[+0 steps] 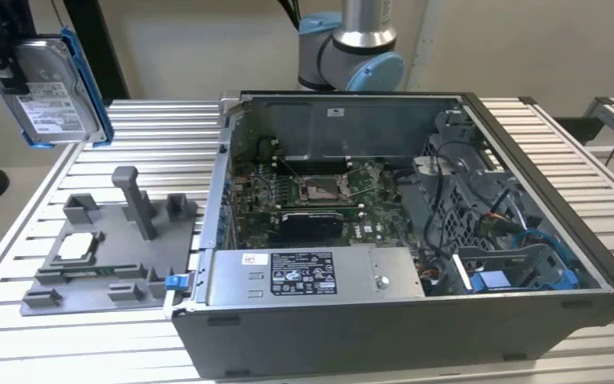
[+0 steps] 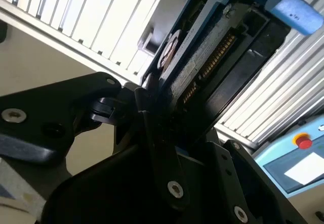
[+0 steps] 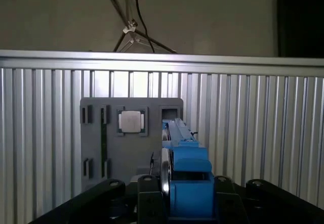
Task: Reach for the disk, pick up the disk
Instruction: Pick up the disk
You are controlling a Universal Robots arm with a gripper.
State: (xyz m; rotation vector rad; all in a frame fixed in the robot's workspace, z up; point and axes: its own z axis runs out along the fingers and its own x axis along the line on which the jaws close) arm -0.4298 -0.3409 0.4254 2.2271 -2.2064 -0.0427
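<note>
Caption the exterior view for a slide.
Gripper holds the disk aloft above the grey fixture tray, beside the open computer case.

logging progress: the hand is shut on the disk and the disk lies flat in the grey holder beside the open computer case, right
Not quite. The hand is shut on the disk, but the exterior view shows the disk held upright in the air, clear of the grey holder beside the open computer case.
</note>
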